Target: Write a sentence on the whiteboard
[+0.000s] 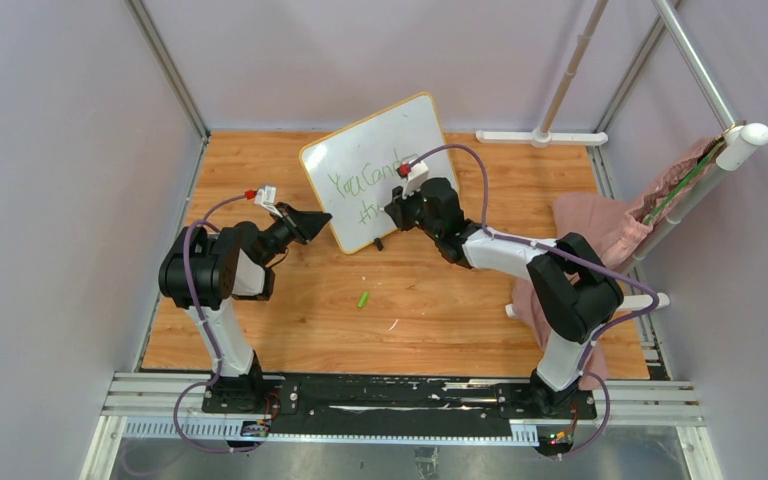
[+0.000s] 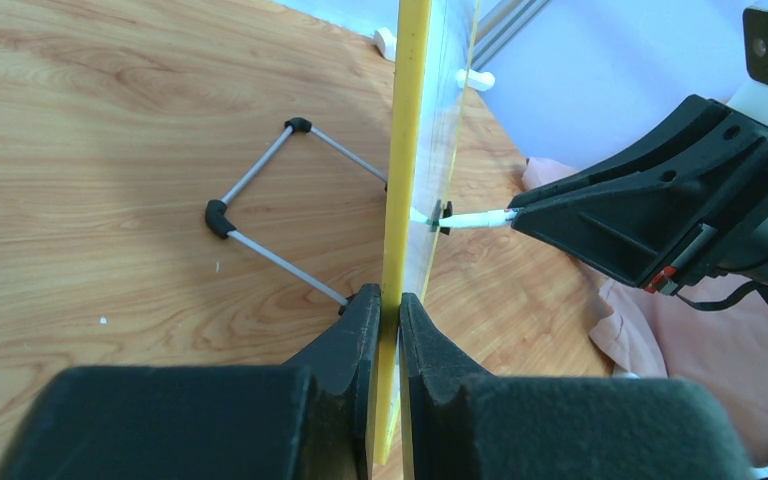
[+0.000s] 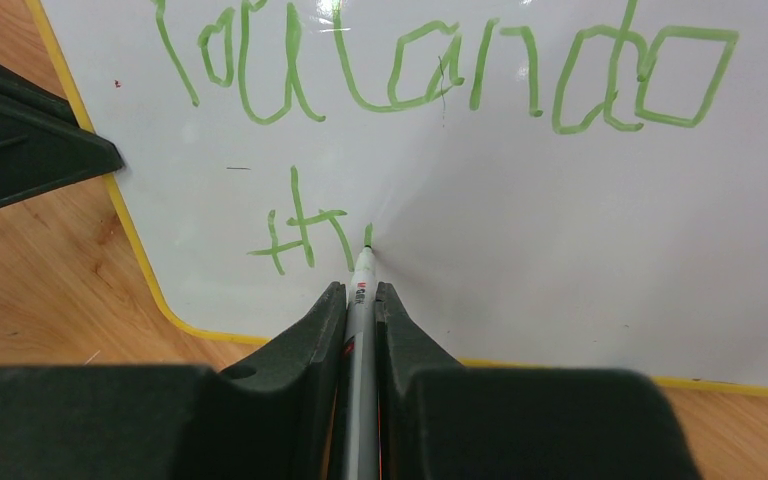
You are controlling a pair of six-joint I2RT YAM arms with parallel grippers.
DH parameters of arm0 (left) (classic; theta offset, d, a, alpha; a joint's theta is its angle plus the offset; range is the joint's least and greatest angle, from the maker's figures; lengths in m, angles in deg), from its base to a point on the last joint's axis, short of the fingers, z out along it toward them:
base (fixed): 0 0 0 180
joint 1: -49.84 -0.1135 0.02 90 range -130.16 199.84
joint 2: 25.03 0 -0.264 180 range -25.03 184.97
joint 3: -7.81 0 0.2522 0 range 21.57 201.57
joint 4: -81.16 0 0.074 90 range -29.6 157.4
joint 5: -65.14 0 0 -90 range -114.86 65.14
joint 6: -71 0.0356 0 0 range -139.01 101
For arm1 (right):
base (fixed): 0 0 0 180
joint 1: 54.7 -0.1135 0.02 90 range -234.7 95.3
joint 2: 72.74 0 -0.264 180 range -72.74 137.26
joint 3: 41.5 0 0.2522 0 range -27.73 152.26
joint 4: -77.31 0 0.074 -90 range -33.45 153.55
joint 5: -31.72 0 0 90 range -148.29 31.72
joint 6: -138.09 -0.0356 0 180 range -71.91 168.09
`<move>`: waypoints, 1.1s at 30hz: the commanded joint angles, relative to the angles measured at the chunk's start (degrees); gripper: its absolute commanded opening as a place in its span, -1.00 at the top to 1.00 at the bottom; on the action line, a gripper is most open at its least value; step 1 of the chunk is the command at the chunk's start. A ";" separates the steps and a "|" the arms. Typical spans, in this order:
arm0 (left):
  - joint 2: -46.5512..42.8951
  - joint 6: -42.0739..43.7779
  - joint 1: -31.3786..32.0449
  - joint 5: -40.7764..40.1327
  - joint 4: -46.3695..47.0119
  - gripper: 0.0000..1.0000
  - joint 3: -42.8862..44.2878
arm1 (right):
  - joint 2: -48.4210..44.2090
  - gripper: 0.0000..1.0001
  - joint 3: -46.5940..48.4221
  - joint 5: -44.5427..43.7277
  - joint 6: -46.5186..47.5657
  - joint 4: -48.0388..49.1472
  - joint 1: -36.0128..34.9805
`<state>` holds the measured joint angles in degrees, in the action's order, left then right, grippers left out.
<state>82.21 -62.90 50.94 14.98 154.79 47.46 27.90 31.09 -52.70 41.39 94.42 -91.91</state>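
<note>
Two lines of the sentence [image 3: 430, 80] are begun; the right gripper [image 3: 360, 292], clamped on a marker [image 3: 364, 265], presses its tip to the whiteboard [image 3: 560, 240] straight ahead, just right of "th". The left gripper [image 2: 388, 308] pinches the board's edge; blank surface lies rightward of the tip.

The table [image 1: 460, 330] has a brown wood top. A whiteboard [image 1: 370, 150] stands on it near the back. Its thin grey wire stand [image 2: 260, 215] rests on the wood behind it. A little green piece [image 1: 363, 299] lies near the middle, with a tiny white bit [image 1: 393, 324] close by. A pink cloth [image 1: 590, 215] lies on the right side. A white pole foot [image 1: 540, 137] sits at the back.
</note>
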 commanded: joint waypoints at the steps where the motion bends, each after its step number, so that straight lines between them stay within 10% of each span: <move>1: 1.57 0.83 0.82 -0.11 1.44 1.00 0.39 | -0.57 1.00 -1.56 -1.59 -0.17 -0.58 0.75; 33: 1.57 0.83 0.80 -0.20 1.31 1.00 0.39 | -1.66 1.00 3.59 1.96 -2.31 0.97 0.94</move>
<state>82.21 -62.90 50.94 15.02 154.81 47.50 25.65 31.51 -51.80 39.69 94.64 -90.92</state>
